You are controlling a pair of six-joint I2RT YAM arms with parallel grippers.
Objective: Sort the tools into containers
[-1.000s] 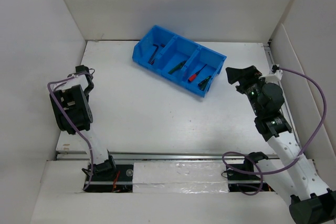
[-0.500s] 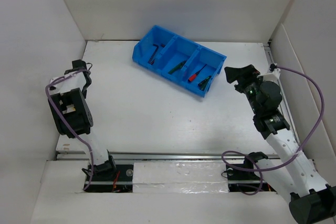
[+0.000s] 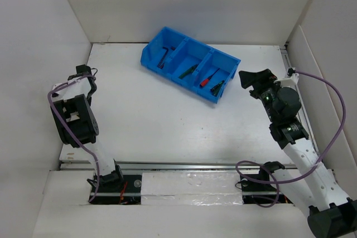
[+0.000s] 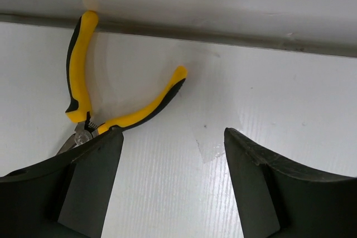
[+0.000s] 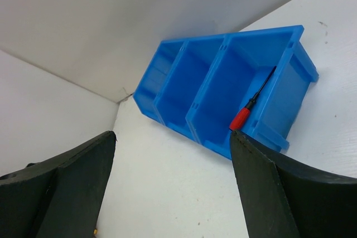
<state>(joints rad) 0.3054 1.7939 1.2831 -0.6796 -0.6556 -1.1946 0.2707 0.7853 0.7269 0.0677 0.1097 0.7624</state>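
One pair of pliers left outside the bin

Top view: the blue bin (image 3: pixel 189 68) sits at the far middle of the table, with a hex key (image 3: pixel 163 57) and a red screwdriver (image 3: pixel 207 79) in its end compartments. The left gripper (image 3: pixel 83 73) is by the left wall. Since a second ago that arm has risen a little, while the right gripper (image 3: pixel 252 78) has hardly moved.

Left wrist: the yellow pliers (image 4: pixel 76 82) lie splayed, one handle tip at the wall's foot. The fingers stand apart and empty. I judge the pliers stiff and head-heavy with grippy handles, so I would pinch near the pivot.

Right wrist: the jaws are wide apart and empty, facing the bin.
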